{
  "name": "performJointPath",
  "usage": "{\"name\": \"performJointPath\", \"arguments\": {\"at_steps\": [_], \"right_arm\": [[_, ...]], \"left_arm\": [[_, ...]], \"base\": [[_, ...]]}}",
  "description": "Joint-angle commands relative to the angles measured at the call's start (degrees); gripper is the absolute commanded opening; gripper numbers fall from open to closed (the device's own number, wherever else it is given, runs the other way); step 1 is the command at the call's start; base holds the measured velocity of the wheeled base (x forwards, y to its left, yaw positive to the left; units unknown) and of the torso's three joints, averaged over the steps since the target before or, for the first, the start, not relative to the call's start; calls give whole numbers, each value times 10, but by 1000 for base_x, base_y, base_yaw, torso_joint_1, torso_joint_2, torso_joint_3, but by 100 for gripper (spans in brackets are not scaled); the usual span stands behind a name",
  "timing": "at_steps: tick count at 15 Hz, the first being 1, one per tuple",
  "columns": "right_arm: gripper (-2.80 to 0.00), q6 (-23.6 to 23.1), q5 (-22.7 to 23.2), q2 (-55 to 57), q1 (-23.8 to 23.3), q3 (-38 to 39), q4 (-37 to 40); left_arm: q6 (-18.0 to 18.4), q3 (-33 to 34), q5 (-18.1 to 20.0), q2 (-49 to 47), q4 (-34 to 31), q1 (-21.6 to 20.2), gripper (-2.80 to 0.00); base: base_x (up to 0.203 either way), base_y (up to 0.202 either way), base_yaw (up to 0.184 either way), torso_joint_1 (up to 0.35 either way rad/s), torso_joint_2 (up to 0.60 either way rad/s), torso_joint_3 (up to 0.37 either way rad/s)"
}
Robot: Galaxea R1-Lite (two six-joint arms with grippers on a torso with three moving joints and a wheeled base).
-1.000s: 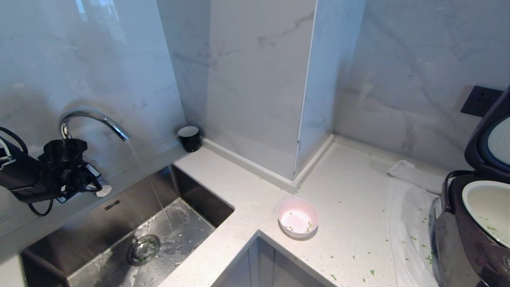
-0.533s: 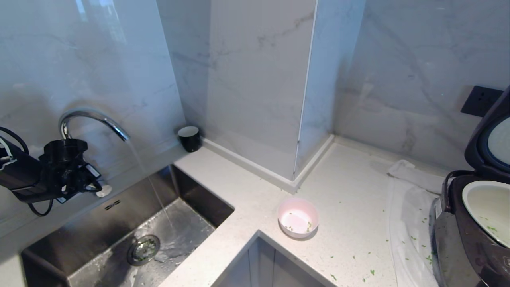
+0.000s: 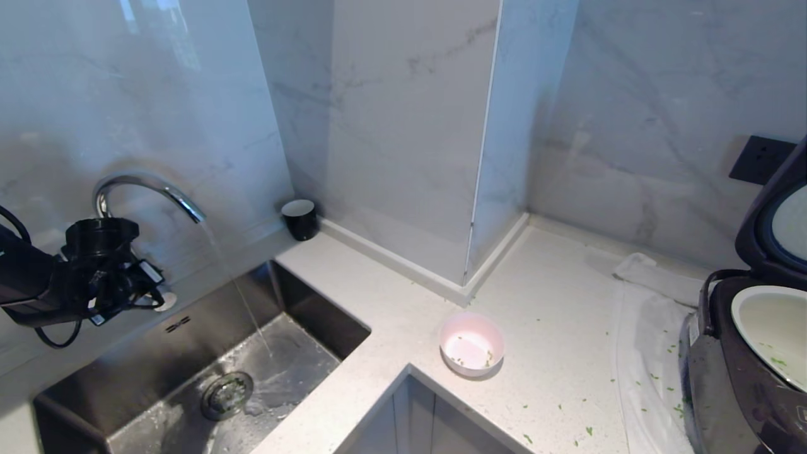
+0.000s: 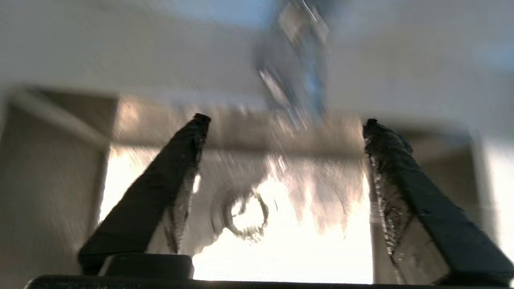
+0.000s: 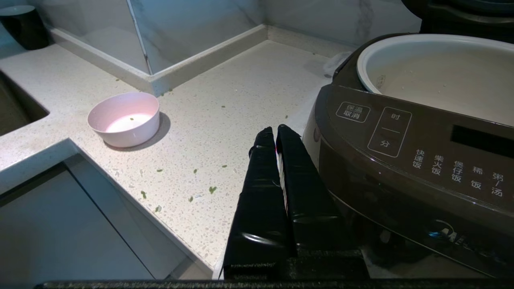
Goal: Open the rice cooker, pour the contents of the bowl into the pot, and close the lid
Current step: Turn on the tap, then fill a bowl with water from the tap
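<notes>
The rice cooker point(image 3: 737, 384) stands at the right edge with its lid point(image 3: 772, 233) raised and the cream pot point(image 3: 766, 328) showing inside. Out on the counter sits the pink bowl point(image 3: 471, 345), holding only a few green bits of the contents point(image 3: 488, 359); more lie scattered on the counter and in the pot. My left gripper point(image 4: 285, 120) is open and empty over the sink, beside the tap's handle point(image 3: 165, 301). My right gripper point(image 5: 277, 130) is shut on nothing, low by the cooker's front point(image 5: 401, 160), with the bowl point(image 5: 124, 118) off to its side.
The tap point(image 3: 145, 186) runs water into the steel sink point(image 3: 315, 315), towards the drain point(image 3: 226, 394). A black cup point(image 3: 299, 219) stands in the corner behind the sink. A white cloth point(image 3: 649, 328) lies under and beside the cooker. A wall socket point(image 3: 760, 159) is behind it.
My left arm has hardly moved, but its gripper has opened. Water keeps running. The bowl and cooker have not moved.
</notes>
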State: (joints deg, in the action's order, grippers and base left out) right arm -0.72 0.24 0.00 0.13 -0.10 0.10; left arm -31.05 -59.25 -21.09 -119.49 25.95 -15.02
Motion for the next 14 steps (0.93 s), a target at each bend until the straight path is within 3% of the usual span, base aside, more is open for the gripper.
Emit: {"name": "performJointPath", "arguments": {"at_steps": [1, 4, 7, 13, 14], "right_arm": [[-280, 0, 0, 0, 0, 0, 0], [-280, 0, 0, 0, 0, 0, 0], [-280, 0, 0, 0, 0, 0, 0], [-280, -1, 0, 0, 0, 0, 0], [-280, 0, 0, 0, 0, 0, 0]], "left_arm": [[-2, 46, 3, 51, 1, 18, 0], [-1, 141, 11, 102, -5, 55, 0], [-1, 236, 45, 169, -5, 115, 0], [38, 258, 57, 275, -85, 295, 0], [37, 258, 56, 281, -88, 327, -280]], "base": [[0, 0, 0, 0, 0, 0], [0, 0, 0, 0, 0, 0], [0, 0, 0, 0, 0, 0], [0, 0, 0, 0, 0, 0], [0, 0, 0, 0, 0, 0]]}}
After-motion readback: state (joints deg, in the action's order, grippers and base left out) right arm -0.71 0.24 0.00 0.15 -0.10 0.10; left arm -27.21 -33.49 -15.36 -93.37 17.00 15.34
